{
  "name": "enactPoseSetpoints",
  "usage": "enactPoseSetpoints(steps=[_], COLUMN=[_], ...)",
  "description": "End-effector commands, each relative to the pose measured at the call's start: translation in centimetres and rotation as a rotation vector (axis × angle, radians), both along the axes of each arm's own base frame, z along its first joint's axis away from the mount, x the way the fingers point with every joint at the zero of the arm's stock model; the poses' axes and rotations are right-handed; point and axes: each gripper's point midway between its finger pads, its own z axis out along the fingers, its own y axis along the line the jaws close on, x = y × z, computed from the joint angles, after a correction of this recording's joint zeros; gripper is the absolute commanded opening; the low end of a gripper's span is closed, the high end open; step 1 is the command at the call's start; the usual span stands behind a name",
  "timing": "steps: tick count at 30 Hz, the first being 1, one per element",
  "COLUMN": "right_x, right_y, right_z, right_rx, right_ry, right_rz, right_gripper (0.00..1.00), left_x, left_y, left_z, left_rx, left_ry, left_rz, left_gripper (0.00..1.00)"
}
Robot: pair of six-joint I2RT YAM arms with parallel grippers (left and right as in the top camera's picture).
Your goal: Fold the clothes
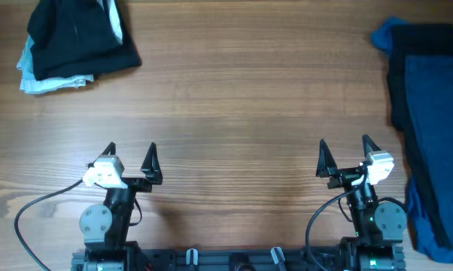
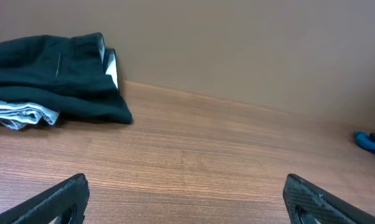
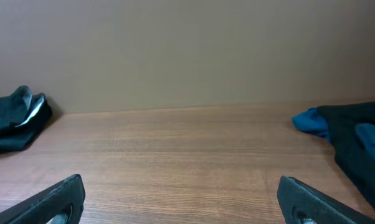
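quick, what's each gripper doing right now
Left gripper: open, holding nothing.
Right gripper: open, holding nothing.

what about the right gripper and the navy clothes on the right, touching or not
Apart. The overhead view shows a strip of bare wooden table between the right gripper and the navy clothes; its jaws stand open.

Spread tool, clothes either side

A wooden table meets a plain, evenly lit brown wall.
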Motion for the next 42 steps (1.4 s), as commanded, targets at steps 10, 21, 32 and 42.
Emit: enactPoseSetpoints(steps=[10,21,32,42], right_x=[0.0,0.0,-0.6,-2.8], right_y=[-0.1,-0.1,2.6,6.6], right_z=[0.2,0.2,0.5,4.1], right_rx=[-0.013,-0.012,0.912,0.856], right_ry=[-0.012,-0.012,0.184,0.149], right_rz=[-0.009,-0.009,0.151,0.458], right_gripper=[1.00,1.00,1.00,1.00], left_x=[0.0,0.0,0.0,0.0], left_y=[0.3,0.3,0.3,0.3], left_z=[-0.3,-0.3,-0.3,-0.3], left_rx=[0.002,0.002,0.002,0.002], left_ry=[0.007,0.007,0.007,0.007], left_rz=[0.016,0.016,0.016,0.016], left_gripper=[1.00,1.00,1.00,1.00])
